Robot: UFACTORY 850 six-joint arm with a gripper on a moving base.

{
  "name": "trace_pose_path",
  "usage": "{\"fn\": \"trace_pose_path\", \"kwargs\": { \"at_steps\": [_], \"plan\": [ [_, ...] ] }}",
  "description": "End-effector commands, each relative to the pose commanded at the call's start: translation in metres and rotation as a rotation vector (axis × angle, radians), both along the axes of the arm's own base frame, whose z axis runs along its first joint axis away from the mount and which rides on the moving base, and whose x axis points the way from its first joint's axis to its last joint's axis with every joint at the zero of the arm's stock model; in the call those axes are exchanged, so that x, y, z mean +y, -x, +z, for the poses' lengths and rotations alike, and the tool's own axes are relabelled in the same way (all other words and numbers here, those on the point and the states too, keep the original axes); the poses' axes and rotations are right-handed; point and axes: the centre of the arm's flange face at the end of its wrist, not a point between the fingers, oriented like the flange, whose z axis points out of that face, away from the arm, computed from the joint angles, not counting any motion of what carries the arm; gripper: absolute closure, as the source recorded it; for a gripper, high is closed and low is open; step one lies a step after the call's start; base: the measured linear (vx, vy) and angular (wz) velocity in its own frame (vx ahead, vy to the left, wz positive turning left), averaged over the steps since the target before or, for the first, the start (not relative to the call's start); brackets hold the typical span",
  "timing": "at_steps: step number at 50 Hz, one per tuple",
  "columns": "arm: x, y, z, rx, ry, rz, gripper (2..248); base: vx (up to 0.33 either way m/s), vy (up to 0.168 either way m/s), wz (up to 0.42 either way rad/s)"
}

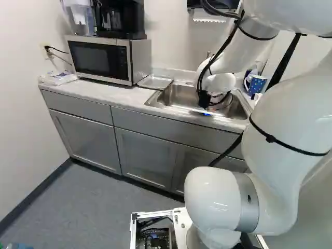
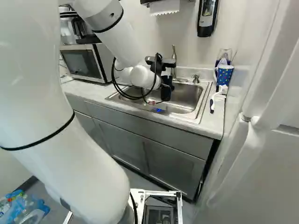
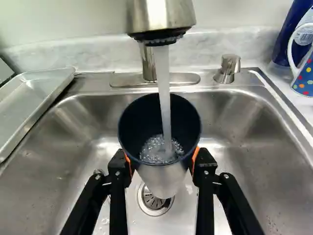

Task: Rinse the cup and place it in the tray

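The pincer (image 2: pixel 166 91) is closed on the cup (image 3: pixel 173 180), its orange pads (image 3: pixel 195 157) pressing the metal sides from both flanks; the cup stands mouth up, slightly tilted, above the drain (image 3: pixel 154 199) of the sink (image 3: pixel 39 196); water (image 3: pixel 163 83) runs from the faucet (image 3: pixel 159 17) straight into its dark interior, bubbling at the bottom.

The arm (image 1: pixel 282 140) rises from the joint at the foot of the base views and bends overhead; its forearm slants down and forward, bringing the wrist low over the basin, with black cables looping beside it.

The tray (image 3: pixel 36 100) lies beside the sink, its edge by the rim, between basin and microwave (image 1: pixel 98 58); a coffee maker (image 1: pixel 122 21) sits on top of the microwave; on the other side of the sink, a blue mug with coloured dots (image 3: pixel 304 78) stands on the table (image 2: pixel 215 125) near a blue bottle (image 3: pixel 287 41) bearing a white label with small print; a white-handled brush (image 2: pixel 213 102) lies near them; a paper towel (image 2: pixel 164 6) hangs above, with a dispenser (image 2: pixel 206 17) on the wall.
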Motion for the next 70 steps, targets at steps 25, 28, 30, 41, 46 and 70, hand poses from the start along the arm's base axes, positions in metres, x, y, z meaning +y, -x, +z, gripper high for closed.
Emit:
{"fn": "trace_pose_path", "kwargs": {
  "at_steps": [25,28,30,41,46,70],
  "plan": [
    [0.0,0.0,0.0,0.0,0.0,0.0,124,0.0,0.0,0.0],
    [0.0,0.0,0.0,0.0,0.0,0.0,124,0.0,0.0,0.0],
    [0.0,0.0,0.0,0.0,0.0,0.0,124,0.0,0.0,0.0],
    [0.0,0.0,0.0,0.0,0.0,0.0,124,0.0,0.0,0.0],
    [0.0,0.0,0.0,0.0,0.0,0.0,124,0.0,0.0,0.0],
    [0.0,0.0,0.0,0.0,0.0,0.0,124,0.0,0.0,0.0]
  ]
}}
